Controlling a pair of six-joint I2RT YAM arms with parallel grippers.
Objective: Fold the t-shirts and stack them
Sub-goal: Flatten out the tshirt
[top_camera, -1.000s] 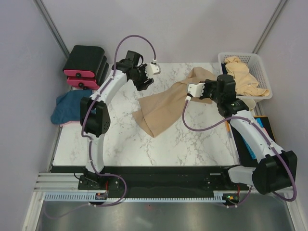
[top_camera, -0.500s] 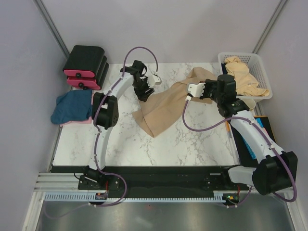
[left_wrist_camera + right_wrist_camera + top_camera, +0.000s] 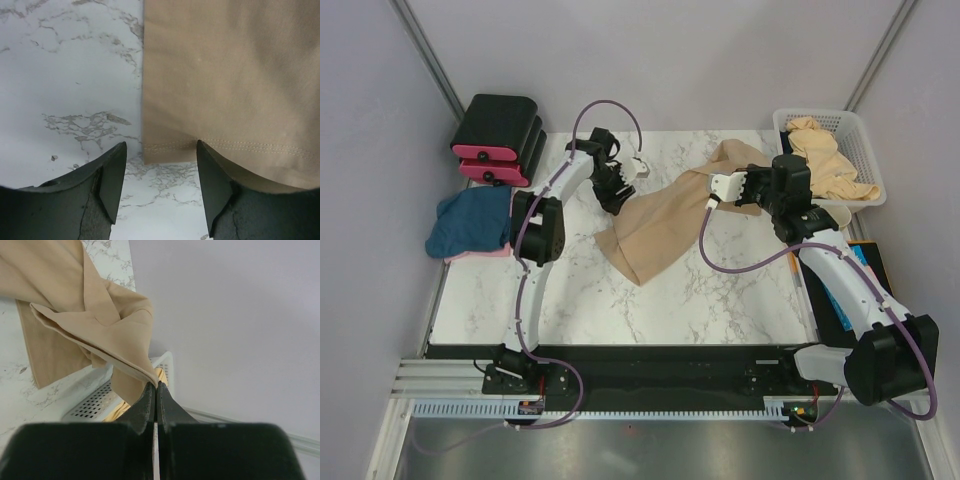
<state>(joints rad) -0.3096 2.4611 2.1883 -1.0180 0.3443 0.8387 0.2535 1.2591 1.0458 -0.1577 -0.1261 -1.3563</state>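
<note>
We saw the tan shirt (image 3: 665, 225), soft and double-stitched, lying rumpled. Our right gripper (image 3: 156, 386) pinched it, and our left gripper (image 3: 161, 150) gaped over its hem.

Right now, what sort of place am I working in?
Probably a lab robot cell, not a home: plain grey walls box in a marble-look table with a metal rail at its near edge.

Counter (image 3: 720, 290): white marble look, grey veins, smooth, slight sheen. Tan t-shirt (image 3: 655, 225): soft matt cloth, fine knit, double-stitched hem. Left claw (image 3: 161, 145) fingers (image 3: 75, 210): dark matt plastic, kinda grainy and scuffed. Right claw (image 3: 156, 386): same dark matt stuff. Basket (image 3: 860, 125), far right corner: white perforated plastic. Boxes (image 3: 498, 135), far left corner: black, pink trim, smooth hard shell. Blue t-shirt (image 3: 470, 222), left edge: matt cloth.
</note>
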